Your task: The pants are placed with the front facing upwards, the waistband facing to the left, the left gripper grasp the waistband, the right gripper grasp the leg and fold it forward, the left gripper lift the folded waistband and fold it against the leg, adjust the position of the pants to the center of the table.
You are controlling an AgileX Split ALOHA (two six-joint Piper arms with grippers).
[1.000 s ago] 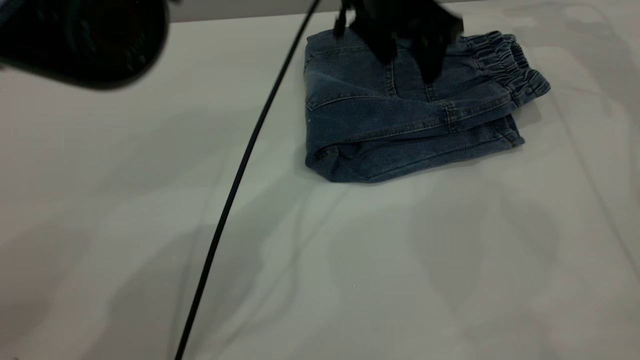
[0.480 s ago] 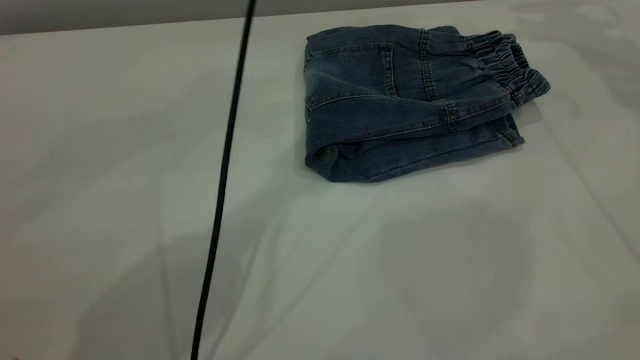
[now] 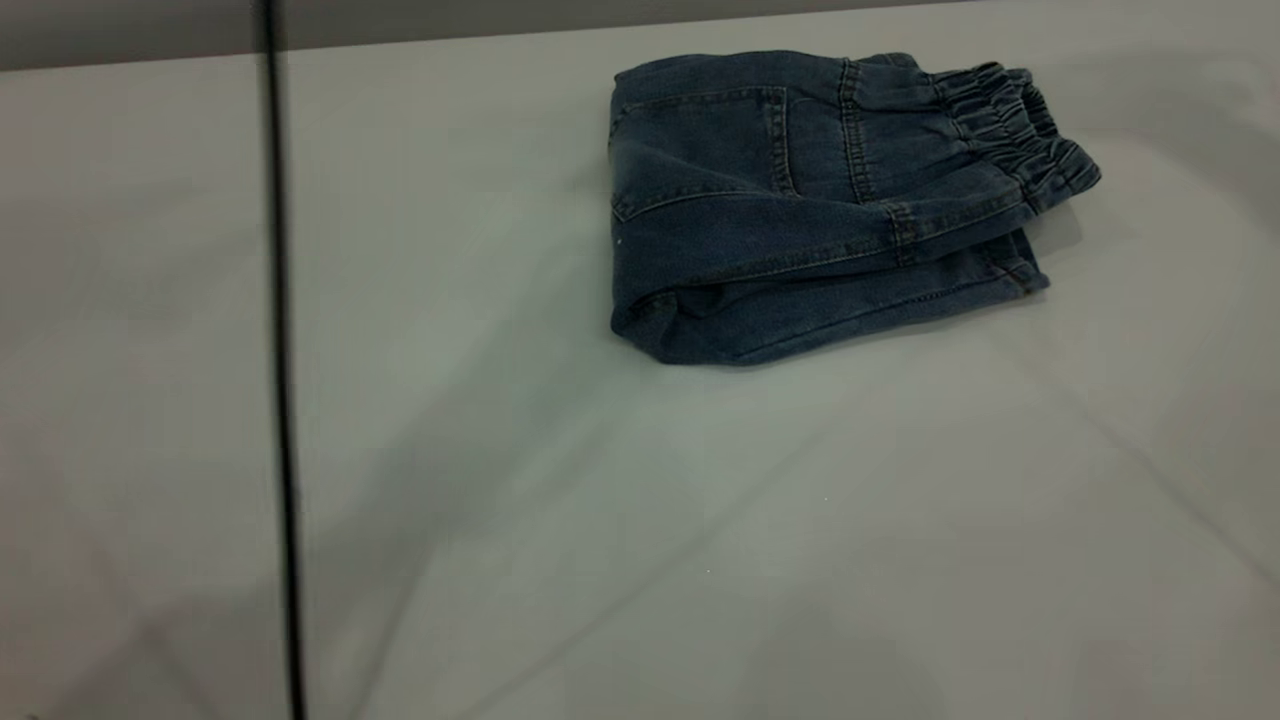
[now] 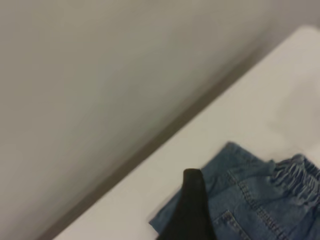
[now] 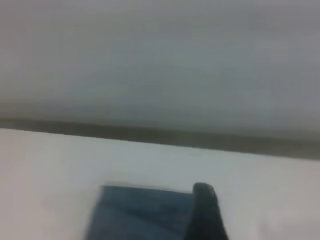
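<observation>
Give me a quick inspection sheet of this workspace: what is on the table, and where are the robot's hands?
Surface: pale table, plain, with soft shadows.
Job's things: blue denim pants folded into a compact bundle, lying toward the far right of the table; the gathered waistband sits at the bundle's right end, on top.
Clutter: nothing seen.
Grippers: none in the outside view; each wrist camera shows only one dark fingertip, left and right, above the pants and apart from them.
Cables: one black cable crosses the picture on the left.
Surroundings: a grey wall behind the table's far edge.
</observation>
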